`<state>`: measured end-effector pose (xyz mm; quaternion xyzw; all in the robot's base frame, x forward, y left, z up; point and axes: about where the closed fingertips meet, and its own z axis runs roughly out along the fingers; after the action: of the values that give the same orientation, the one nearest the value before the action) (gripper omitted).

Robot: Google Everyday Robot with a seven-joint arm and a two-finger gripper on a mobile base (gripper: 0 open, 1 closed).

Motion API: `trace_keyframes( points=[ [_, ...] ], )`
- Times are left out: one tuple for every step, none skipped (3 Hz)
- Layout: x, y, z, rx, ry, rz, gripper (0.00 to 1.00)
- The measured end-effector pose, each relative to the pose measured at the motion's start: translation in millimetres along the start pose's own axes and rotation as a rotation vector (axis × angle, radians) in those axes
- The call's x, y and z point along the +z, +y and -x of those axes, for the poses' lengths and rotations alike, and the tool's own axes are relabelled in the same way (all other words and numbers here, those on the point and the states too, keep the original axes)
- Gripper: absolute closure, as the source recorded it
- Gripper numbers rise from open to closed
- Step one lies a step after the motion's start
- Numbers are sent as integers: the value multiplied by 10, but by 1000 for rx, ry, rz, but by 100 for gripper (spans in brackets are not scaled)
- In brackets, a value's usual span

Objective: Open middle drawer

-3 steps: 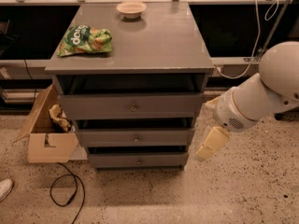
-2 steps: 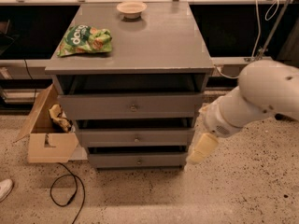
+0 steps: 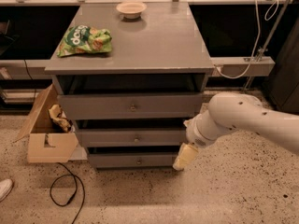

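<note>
Grey wooden middle drawer (image 3: 117,138) looks shut; the cream gripper (image 3: 185,157) hangs below the grey worktop's (image 3: 154,45) front right corner, probably lining up for the small brass knob (image 3: 136,138); it is spread wide open.

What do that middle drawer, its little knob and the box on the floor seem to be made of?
Middle drawer: likely painted wood, with a flat matte grey finish. Knob: seems to be brass-like metal, judging by its small yellowish glint. Box: cardboard, plain brown with folded flaps. The pincer hangs just below that drawer's right end.
</note>
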<state>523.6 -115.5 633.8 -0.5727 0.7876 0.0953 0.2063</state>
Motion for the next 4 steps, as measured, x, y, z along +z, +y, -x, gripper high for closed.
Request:
trace_keyframes(
  points=[
    [510, -138, 40, -6, -37, 44, 0],
    [510, -138, 40, -6, -37, 44, 0],
    [863, -231, 15, -52, -7, 34, 0],
    [1363, -389, -6, -129, 19, 7, 0]
  ],
)
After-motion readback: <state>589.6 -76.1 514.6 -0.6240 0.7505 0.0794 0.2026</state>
